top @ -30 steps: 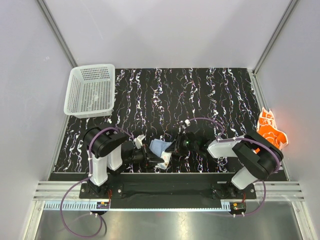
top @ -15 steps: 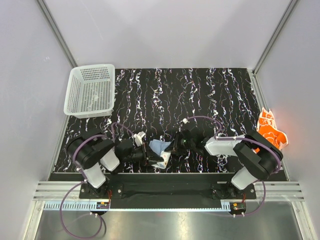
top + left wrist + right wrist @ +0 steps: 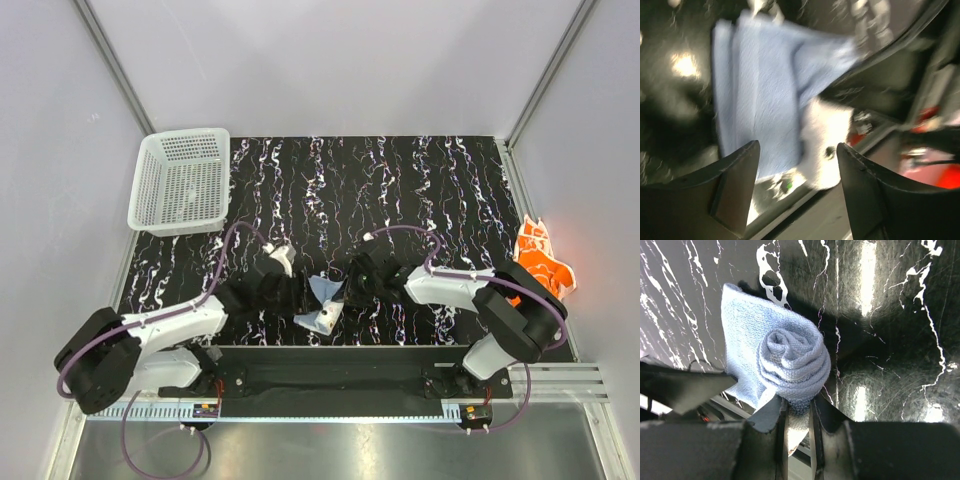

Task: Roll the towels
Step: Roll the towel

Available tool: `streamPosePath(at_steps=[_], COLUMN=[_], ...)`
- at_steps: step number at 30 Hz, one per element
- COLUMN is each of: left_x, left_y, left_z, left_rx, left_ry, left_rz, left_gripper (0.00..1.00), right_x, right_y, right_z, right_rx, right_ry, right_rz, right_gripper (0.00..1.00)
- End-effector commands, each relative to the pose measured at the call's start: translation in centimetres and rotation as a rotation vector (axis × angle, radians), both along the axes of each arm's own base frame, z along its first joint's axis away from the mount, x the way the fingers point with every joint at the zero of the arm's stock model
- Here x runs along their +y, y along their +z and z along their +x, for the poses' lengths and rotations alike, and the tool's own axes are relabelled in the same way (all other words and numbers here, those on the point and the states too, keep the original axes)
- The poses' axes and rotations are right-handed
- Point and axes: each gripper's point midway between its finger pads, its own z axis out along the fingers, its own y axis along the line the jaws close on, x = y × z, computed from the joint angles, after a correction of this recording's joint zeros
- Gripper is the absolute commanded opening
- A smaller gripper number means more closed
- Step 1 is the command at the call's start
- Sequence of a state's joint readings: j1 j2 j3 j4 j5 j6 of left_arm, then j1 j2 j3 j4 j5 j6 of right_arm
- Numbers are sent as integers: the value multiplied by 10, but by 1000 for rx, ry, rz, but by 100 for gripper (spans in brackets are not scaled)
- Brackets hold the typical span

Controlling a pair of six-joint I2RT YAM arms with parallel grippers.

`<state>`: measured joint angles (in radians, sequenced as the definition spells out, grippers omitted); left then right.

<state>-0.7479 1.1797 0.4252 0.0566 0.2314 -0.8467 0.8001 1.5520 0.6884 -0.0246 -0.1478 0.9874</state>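
The blue towel [image 3: 775, 365] is soft cloth with a fine looped weave. It is wound into a tight spiral, which the right wrist view shows end-on, with a loose flap standing out to the upper left. The right jaws are pinching the lower edge of that roll between two dark, flat-faced fingers [image 3: 781, 420], which are nearly closed. The cloth bulges above them, and the part inside the grip is hidden.

The left wrist view is blurred. There the same towel [image 3: 760, 100] reads as a pale, ribbed, folded strip lying beyond the left jaws. Their dark wedge-shaped tips are spread wide with nothing between them. A white patch beside the towel is too smeared to identify.

From above, the towel [image 3: 325, 300] is a small pale wedge near the front edge of the counter [image 3: 400, 190], a glossy black surface veined with white like marble. It sits between the left arm [image 3: 170, 325] and the right arm [image 3: 450, 285], whose black wrists cover both of its sides, so its outline cannot be traced.

The orange towel [image 3: 543, 262] lies crumpled at the counter's right edge against the wall, well apart from the blue one. It shows white markings too small to make out, and the right arm's elbow cuts off its lower part.

A white plastic basket [image 3: 186, 135], rectangular with perforated walls, stands at the far left corner of the counter.
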Motion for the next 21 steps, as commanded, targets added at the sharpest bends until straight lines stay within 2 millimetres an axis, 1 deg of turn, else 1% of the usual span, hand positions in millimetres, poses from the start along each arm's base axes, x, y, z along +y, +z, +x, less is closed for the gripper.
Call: streamPosePath(at_steps=[1,3,4,5,6,7,8,10,11,13,14,15,16,17,18,21], left_x=[29,25,20,19,16,17,9,7,-2,-8,-17,-21,-24,-28,-35,-41], left_y=[-8,-1,8,7,11,13,21,26,32,35,34,33,24,22,24,11], left_z=[-8,-11,-13,-15,-15,-19,-17,-22,-21,-26,-26,-27,-30,-32,-31,-32], left_rx=[-122,-168,-217,-229,-251,-289,-312,-367,-386,-434,-446,-458,-468,-469,-472,-476], left_ry=[0,-5,-9,-9,-7,-13,-7,-15,-18,-44,-61,-74,-101,-112,-116,-143], left_rz=[321,358,394,425,443,487,489,552,567,621,649,666,711,721,719,763], left_gripper=[68,63,63,62,61,61,61,61,61,61,61,61,61,61,61,62], right_x=[-15,-15,-13,-14,-13,-12,-12,-10,-11,-10,-10,-10,-9,-9,-9,-9], right_y=[-14,-15,-15,-15,-17,-17,-17,-19,-20,-21,-22,-21,-22,-21,-22,-23], right_z=[-5,-7,-6,-7,-7,-7,-8,-8,-9,-10,-10,-10,-10,-10,-10,-11], right_rx=[21,28,29,34,38,39,44,48,51,54,58,58,58,59,60,64], right_ry=[-4,-4,-2,-3,-1,1,2,6,7,11,12,12,12,12,13,15], right_rz=[-131,-141,-142,-146,-151,-150,-152,-159,-164,-167,-169,-169,-171,-170,-173,-174], right_gripper=[4,4,4,4,4,4,4,4,3,4,3,3,3,3,3,3])
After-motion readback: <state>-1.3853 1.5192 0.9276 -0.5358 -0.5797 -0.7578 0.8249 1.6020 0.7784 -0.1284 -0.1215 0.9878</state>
